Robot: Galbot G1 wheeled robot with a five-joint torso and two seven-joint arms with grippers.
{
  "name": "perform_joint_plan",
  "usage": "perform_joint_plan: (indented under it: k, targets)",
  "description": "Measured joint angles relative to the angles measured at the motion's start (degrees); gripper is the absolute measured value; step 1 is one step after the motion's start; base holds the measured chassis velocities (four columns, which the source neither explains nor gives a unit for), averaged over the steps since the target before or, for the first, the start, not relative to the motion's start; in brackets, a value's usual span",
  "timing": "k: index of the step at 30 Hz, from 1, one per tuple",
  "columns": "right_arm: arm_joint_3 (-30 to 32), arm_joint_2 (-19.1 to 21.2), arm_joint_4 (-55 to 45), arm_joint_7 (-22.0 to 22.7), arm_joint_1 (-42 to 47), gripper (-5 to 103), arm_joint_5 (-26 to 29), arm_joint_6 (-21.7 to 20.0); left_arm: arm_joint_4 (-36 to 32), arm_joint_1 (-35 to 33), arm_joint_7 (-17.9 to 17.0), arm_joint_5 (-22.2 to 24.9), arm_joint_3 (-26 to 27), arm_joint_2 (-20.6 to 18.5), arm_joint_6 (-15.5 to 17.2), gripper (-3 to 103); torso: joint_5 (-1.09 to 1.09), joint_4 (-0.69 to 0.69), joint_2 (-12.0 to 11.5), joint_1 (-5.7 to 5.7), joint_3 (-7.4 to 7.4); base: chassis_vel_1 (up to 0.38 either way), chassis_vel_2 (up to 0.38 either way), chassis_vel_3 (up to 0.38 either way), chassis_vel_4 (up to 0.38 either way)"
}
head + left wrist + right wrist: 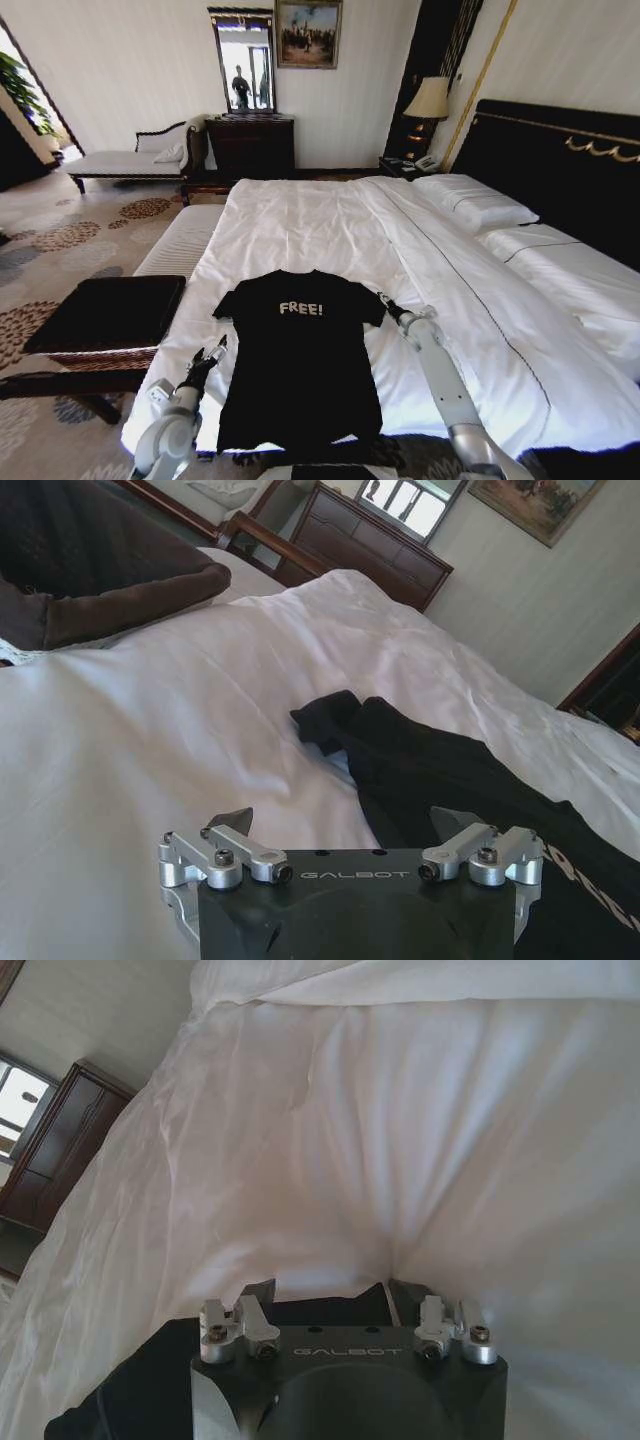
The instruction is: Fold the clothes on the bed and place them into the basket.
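We read white "FREE!" lettering across the chest of the black T-shirt [300,365], which lies flat and face up on the near part of the bed [330,215], its collar toward the dresser [560,170] and its hem at the near edge of the white duvet. In the left wrist view only the start of that lettering shows, cut off at the frame's edge and unreadable. Both wrist views show "GALBOT" printed on the black gripper bodies.

The left gripper [215,352] sits just left of the shirt, level with its chest, over the duvet; in its own view [342,818] the fingers stand spread apart with nothing between them, and the shirt's left sleeve lies crumpled just ahead.

The right gripper [385,302] is at the shirt's right sleeve. In its own view [330,1290] the fingertips are parted, one on each side of the sleeve edge, resting at the cloth but not pinched on it as far as we can see.

The basket [105,315], woven brown sides around a dark cloth lining, stands on a bench left of the bed, near its foot. The shirt's hem merges with the dark area at the frame's near edge, so we cannot make out its outline there.
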State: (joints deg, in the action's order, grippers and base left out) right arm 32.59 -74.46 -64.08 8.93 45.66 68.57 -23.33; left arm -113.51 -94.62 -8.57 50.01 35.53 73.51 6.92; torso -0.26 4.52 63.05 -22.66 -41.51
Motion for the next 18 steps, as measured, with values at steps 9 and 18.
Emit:
perform_joint_plan:
  k: [9,18]
  targets:
    - [0.1,-0.4,-0.7,0.0,0.4,35,0.2,0.1,-0.5,-0.9,-0.7,-0.3,0.2,0.5,-0.2,100,0.03,-0.03,0.0,-0.02,-0.02,0.000,0.000,0.000,0.000]
    - [-0.1,-0.4,-2.5,0.3,1.5,7,0.8,0.1,-1.8,-1.4,-1.9,0.4,0.4,1.0,-0.1,100,0.03,-0.04,0.0,-0.02,-0.02,0.000,0.000,0.000,0.000]
